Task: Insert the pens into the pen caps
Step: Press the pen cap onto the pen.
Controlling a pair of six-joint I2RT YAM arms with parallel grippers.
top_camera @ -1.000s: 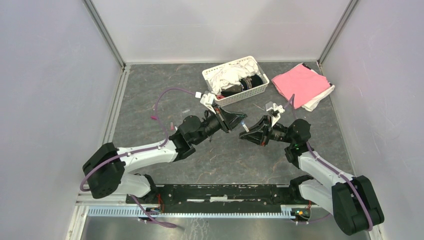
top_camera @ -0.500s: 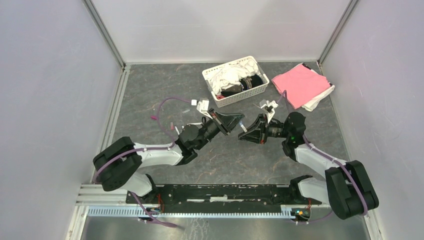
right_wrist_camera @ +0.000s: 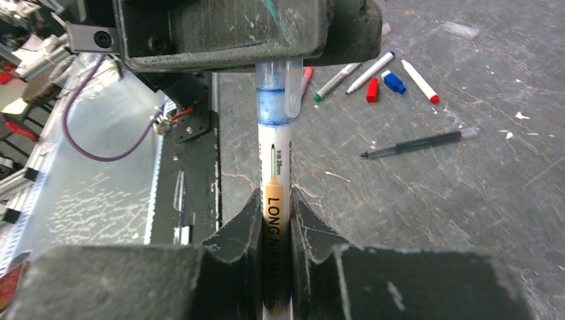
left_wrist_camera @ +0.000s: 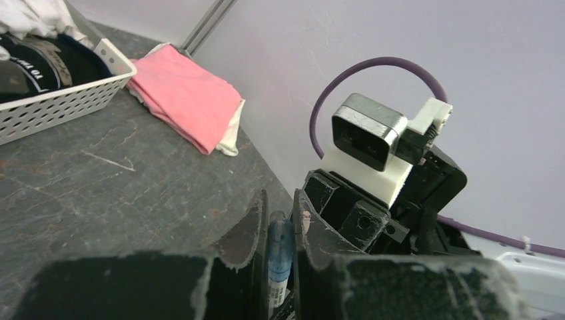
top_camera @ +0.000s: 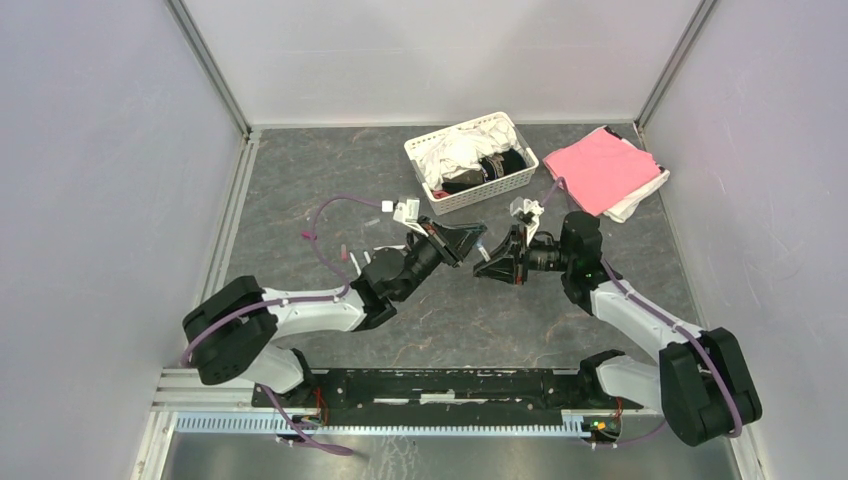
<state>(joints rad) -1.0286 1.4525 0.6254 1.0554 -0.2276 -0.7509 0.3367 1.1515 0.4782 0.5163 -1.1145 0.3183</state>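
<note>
Pen (right_wrist_camera: 274,175) and cap (right_wrist_camera: 273,93) meet in mid-air just in front of the white basket (top_camera: 482,190), above the desk (top_camera: 470,320). The right claw (right_wrist_camera: 274,203) is clamped on the white barrel with its orange label. The left claw (left_wrist_camera: 280,212) is pinched shut on the clear, blue-tinted cap, and the pen's blue tip is already seated inside it. Set against a second ago, the right arm's wrist has swung nearer the basket and the pink cloth (top_camera: 603,165) beside it. The left arm's elbow has shifted only a little, and the two claws face each other much as before. Both grips look unchanged, and since half a second ago hardly anything has shifted. Left of the basket and nearer the arm bases, spare pens (right_wrist_camera: 368,72) lie loose on the desk. With them are a red cap (right_wrist_camera: 372,90), a blue cap (right_wrist_camera: 394,81) and a slim dark pen (right_wrist_camera: 413,142), all apart from one another.
</note>
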